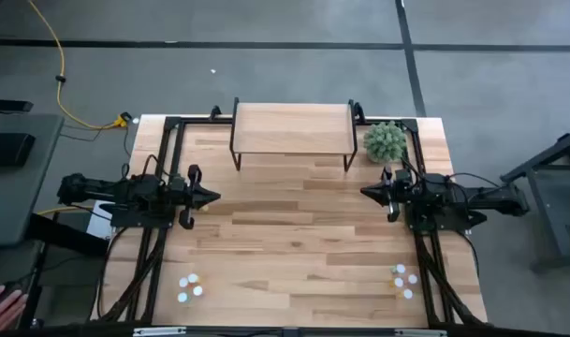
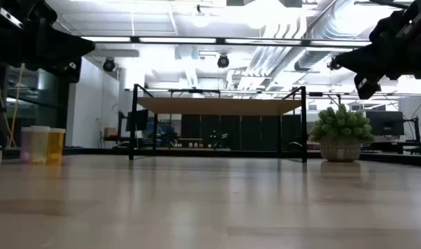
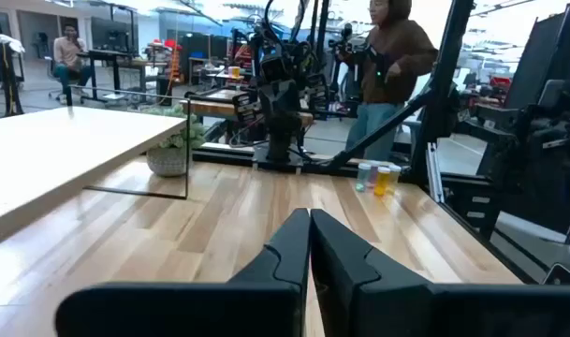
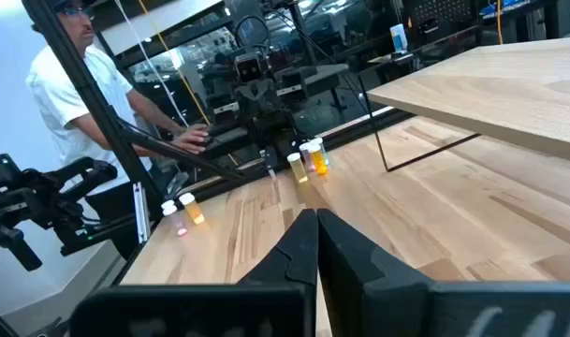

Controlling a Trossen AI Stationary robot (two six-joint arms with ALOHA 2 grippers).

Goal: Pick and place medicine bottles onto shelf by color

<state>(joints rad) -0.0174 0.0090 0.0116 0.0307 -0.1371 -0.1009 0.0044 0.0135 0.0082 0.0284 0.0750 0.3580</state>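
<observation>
1. Dark and pressed tip to tip, the left gripper (image 1: 212,197) is clenched on nothing; it hovers near some medicine bottles on the light wood-plank tabletop (image 1: 294,234), pointing toward the middle. Before any descent its fingers (image 3: 289,245) must be released, since shut tips would only knock a bottle over.

2. The near-left cluster of small white-capped medicine bottles (image 1: 190,286) stands well behind and to one side of those fingers, by the near edge. My judgement is that the step in hand is the first reach, so the arm should draw back and swing toward that group, not push ahead.

3. Bodies there look pale, perhaps teal-blue and pink. They stand almost touching, so take an outer one first and come straight down over its cap.

4. The small raised shelf with a light wood top and thin black metal legs (image 1: 292,128) sits ahead of both sets of fingers, at the far edge, and carries no bottles yet. Choose one stretch of it per colour from the start.

5. The fuzzy green plant ball in its pot (image 1: 386,141) sits just beside the shelf's right end; bottles set there need care.

6. The right gripper (image 1: 363,193) is likewise clenched, empty, and aimed at the middle.

7. Its nearer group, yellow and orange white-capped bottles (image 1: 403,279), lies behind its fingers (image 4: 308,241) near the front right corner.
</observation>
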